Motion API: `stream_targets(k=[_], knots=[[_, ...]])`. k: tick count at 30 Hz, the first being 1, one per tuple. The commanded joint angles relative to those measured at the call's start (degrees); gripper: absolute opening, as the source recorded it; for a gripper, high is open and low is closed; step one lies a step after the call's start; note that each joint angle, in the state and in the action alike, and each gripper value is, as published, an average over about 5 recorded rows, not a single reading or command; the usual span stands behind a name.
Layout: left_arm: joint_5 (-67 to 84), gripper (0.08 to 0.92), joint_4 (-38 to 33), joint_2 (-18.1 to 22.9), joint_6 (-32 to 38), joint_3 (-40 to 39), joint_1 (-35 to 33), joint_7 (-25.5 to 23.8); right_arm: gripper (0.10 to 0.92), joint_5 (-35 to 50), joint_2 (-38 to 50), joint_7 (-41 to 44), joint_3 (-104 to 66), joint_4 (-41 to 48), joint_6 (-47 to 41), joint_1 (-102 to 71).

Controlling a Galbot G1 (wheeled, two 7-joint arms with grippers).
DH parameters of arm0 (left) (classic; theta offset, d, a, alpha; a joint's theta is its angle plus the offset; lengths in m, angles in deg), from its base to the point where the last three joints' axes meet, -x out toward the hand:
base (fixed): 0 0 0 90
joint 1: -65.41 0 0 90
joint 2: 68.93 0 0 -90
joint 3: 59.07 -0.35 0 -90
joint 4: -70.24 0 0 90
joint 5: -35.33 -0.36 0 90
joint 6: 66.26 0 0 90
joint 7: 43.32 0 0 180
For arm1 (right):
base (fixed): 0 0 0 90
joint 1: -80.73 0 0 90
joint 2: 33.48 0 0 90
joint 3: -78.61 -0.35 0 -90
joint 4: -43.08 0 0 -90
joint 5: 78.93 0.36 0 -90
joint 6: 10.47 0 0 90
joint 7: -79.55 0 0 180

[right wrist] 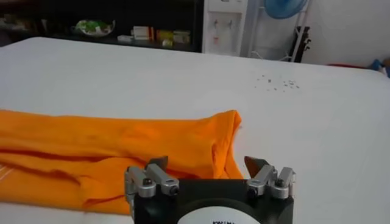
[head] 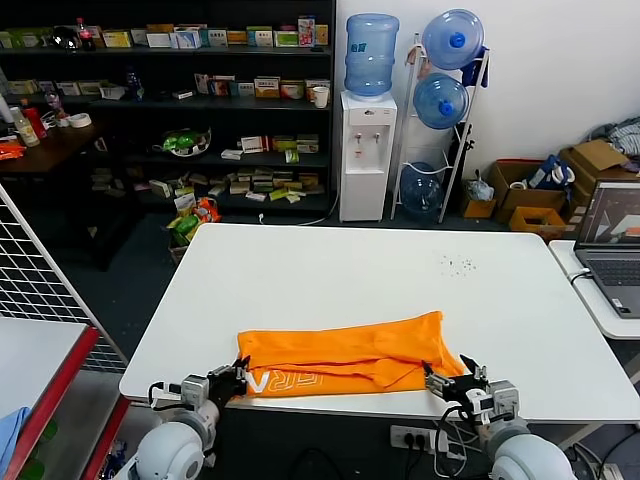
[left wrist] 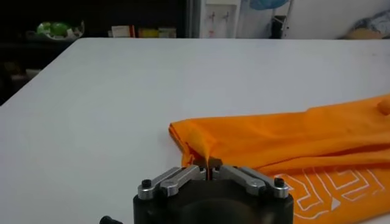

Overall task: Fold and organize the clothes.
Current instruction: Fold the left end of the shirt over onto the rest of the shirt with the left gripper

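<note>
The clothes are one orange T-shirt [head: 345, 355], folded into a long band along the near edge of the white table [head: 350, 270]. White lettering [head: 300, 381] shows on its front strip. My left gripper [head: 232, 378] sits at the shirt's left end. In the left wrist view the left gripper [left wrist: 209, 167] is shut, pinching a fold of the shirt [left wrist: 286, 137] at its corner. My right gripper [head: 450, 383] is at the shirt's right end. In the right wrist view the right gripper [right wrist: 207, 163] stands open, its fingers on either side of the shirt's [right wrist: 122, 143] end without touching it.
A laptop [head: 615, 235] sits on a side table to the right. At the far left is a red-edged table with a blue cloth [head: 10, 425]. Small dark specks [head: 460, 265] dot the far right of the table. Shelves and a water dispenser [head: 367, 150] stand behind.
</note>
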Motion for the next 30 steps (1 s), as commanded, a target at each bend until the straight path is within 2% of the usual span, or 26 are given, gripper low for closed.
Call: stream_targets(k=[1,6,11,13,16,21,24,27,30], knots=[[1.8,0.104,2.1,-7.1,-0.9,3.5,1.7,-0.8,0.823,0.2,-0.2,-0.1,0.0,-0.5,0.1,-0.3],[1.2,0.104,7.0,-13.0,-1.4,7.0,4.8,-1.7,0.823,0.0,-0.5,-0.1,0.0,-1.2,0.5,-0.8],[-0.4,0.104,11.2,-16.4,-1.0,9.5,7.7,-2.6,0.823,-0.9,-0.7,-0.3,-0.1,-1.8,1.4,-1.1],[-0.1,0.104,11.2,-17.0,-0.8,10.3,8.1,-2.8,0.823,-1.5,-0.8,-0.4,-0.2,-1.8,2.1,-1.2],[1.6,0.104,6.4,-17.2,-1.3,11.0,6.8,-2.5,0.823,-3.1,-1.2,-0.5,-0.4,-1.3,3.7,-1.3],[7.6,0.104,-7.5,-15.1,-3.9,9.2,3.5,-0.1,0.823,-8.0,-2.6,-0.2,-1.2,0.6,8.4,-1.6],[11.0,0.104,-13.7,-12.1,-5.2,6.3,2.3,1.6,0.823,-11.4,-3.8,0.2,-2.2,2.1,11.5,-2.2],[13.4,0.104,-17.5,-7.7,-6.4,2.6,2.3,3.1,0.823,-13.1,-5.0,0.5,-3.2,3.5,13.4,-2.8],[14.0,0.104,-17.5,-3.0,-7.1,-1.6,4.3,3.8,0.823,-13.8,-6.1,0.7,-3.8,4.2,13.9,-3.2]])
